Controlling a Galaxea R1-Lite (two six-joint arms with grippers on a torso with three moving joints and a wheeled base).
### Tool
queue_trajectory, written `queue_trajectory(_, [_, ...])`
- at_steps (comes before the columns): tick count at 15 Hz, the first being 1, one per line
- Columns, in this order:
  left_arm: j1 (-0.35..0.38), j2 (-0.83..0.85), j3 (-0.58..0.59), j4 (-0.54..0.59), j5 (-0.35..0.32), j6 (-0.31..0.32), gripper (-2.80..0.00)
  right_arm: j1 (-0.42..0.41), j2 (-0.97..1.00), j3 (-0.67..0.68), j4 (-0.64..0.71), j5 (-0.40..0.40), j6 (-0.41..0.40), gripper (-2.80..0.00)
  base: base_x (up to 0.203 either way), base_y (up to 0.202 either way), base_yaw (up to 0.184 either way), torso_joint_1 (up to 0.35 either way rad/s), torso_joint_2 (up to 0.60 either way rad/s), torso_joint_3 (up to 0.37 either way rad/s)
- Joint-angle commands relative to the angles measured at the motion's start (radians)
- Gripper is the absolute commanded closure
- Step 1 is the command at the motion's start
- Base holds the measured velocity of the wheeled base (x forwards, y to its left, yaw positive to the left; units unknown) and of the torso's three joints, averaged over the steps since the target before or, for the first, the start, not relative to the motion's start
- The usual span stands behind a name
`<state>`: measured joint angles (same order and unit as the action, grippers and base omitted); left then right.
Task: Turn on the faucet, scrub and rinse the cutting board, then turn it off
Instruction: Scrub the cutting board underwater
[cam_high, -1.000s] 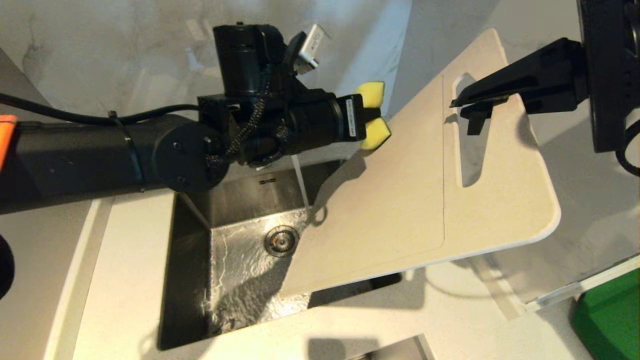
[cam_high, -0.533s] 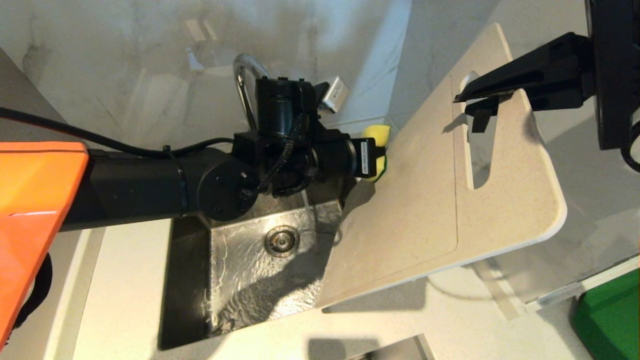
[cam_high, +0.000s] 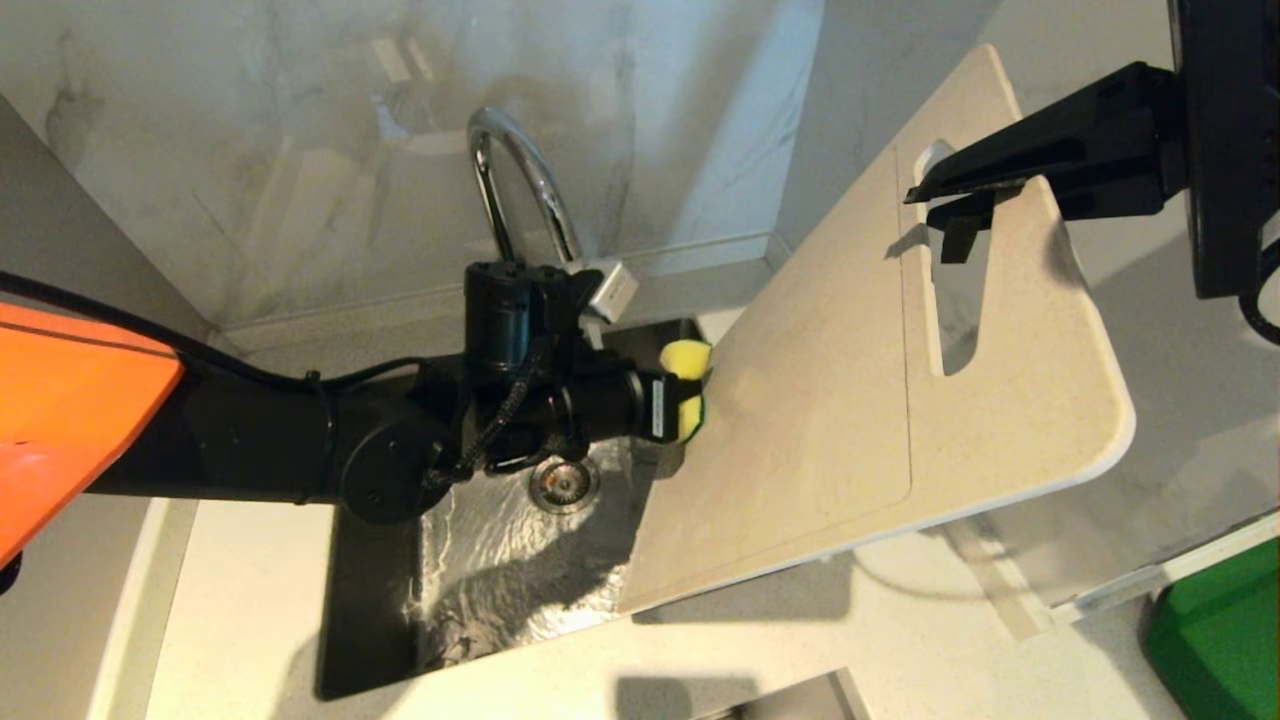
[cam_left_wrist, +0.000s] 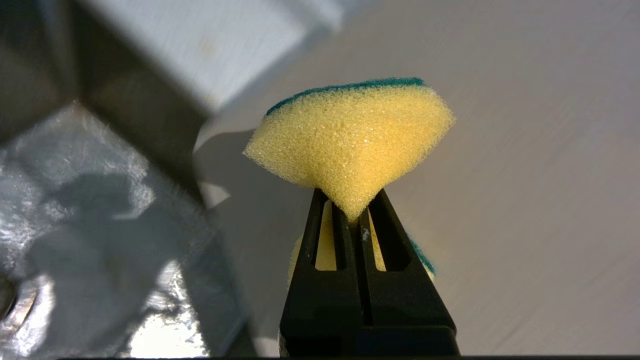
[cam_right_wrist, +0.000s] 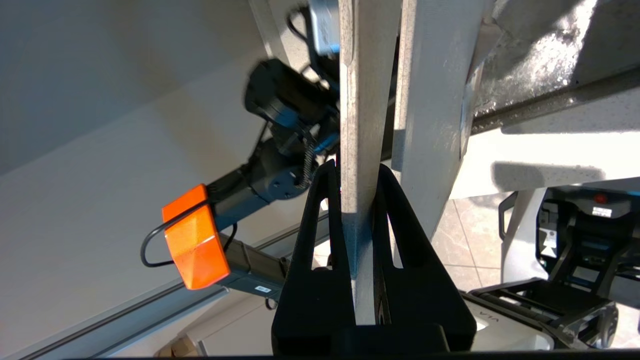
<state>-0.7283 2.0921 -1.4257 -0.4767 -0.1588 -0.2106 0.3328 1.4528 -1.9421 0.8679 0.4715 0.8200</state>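
The large, thin, cream-white plastic cutting board (cam_high: 830, 400) is being held tilted over the steel sink (cam_high: 500, 560), its long axis running from the slotted handle end, up at the right, down to a lower corner hanging over the basin. The right hand (cam_high: 955, 195) is gripping the board at the strip beside the slot, its two black fingers clamped on either face of the thin edge, as the right wrist view shows (cam_right_wrist: 357, 200).

The left hand (cam_high: 680, 390) is closed tight on a small yellow sponge with a green scouring face (cam_left_wrist: 350, 145), pinching it so it bulges out in a wedge. It is reaching in from the robot's left, over the basin, and the sponge is touching or just beside the board's lower left edge. The board's broad face therefore lies to the right of the sponge and slopes upward away from it; scrubbing, in my judgement, calls for strokes along that slope toward the handle end. The left hand is the nearer one to the unscrubbed face; the right is only a holder.

The tall chrome gooseneck faucet (cam_high: 520, 170) is arching behind the left wrist. The sink floor is rippling with water around the round drain (cam_high: 562, 482); nothing else is lying in the basin. The pale table (cam_high: 250, 600) is surrounding the sink.
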Motion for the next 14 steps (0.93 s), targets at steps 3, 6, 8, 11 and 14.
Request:
queue_trajectory(3, [0.044, -0.123, 0.352, -0.173, -0.010, 0.003, 0.00, 0.000, -0.005, 0.002, 0.008, 0.003, 0.007, 0.00, 0.000, 0.000, 0.000, 0.000, 0.00, 0.000])
queue_trajectory(6, [0.071, -0.216, 0.493, -0.243, -0.017, 0.003, 0.00, 0.000, -0.002, 0.002, 0.008, 0.003, 0.007, 0.00, 0.000, 0.000, 0.000, 0.000, 0.00, 0.000])
queue_trajectory(8, [0.079, -0.270, 0.528, -0.244, -0.016, 0.005, 0.00, 0.000, -0.002, 0.005, 0.010, 0.003, 0.008, 0.00, 0.000, 0.000, 0.000, 0.000, 0.00, 0.000])
queue_trajectory(11, [0.086, -0.327, 0.527, -0.181, 0.017, 0.080, 0.00, 0.000, -0.005, 0.019, 0.011, 0.001, 0.006, 0.00, 0.000, 0.000, 0.000, 0.000, 0.00, 0.000])
queue_trajectory(14, [0.087, -0.378, 0.498, -0.114, 0.048, 0.095, 0.00, -0.001, -0.008, 0.020, 0.029, -0.002, 0.005, 0.00, 0.000, 0.000, 0.000, 0.000, 0.00, 0.000])
